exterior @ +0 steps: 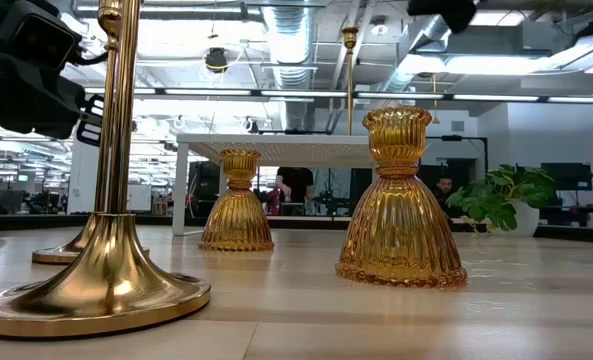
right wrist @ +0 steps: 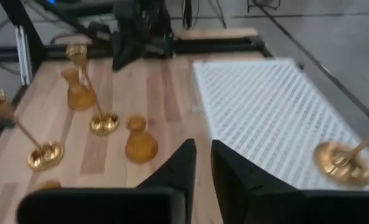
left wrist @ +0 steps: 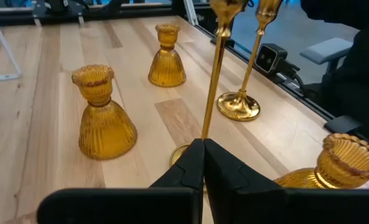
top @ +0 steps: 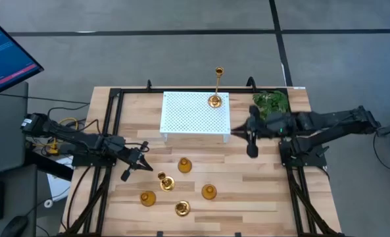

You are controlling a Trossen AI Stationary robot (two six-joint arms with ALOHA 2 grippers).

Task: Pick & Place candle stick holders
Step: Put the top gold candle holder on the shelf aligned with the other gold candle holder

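In the high view one tall candle stick holder (top: 215, 99) stands upright on the white perforated platform (top: 188, 118) at upper centre of the frame, its round base near the platform's upper right corner and its thin stem vertical — the camera's lean makes the stem stretch toward the top edge. The other five sit on the wooden counter (top: 260, 191) in the lower centre: short cone-shaped holders at (top: 185, 165), (top: 209, 191) and (top: 148, 197), all upright with cups up, and two tall-stemmed ones at (top: 166, 182) and (top: 182, 209), their long axes also vertical. The left tool (top: 141, 164) lies left of centre, just beside the nearer tall holder; in the left wrist view its fingers (left wrist: 193, 165) are pressed together in front of that holder's thin stem — holding nothing. The right tool (top: 250, 135) hovers at the platform's right edge, holding nothing; in the right wrist view its fingers (right wrist: 184, 168) stand slightly apart. A green plant (top: 271, 101) sits at the counter's upper right.
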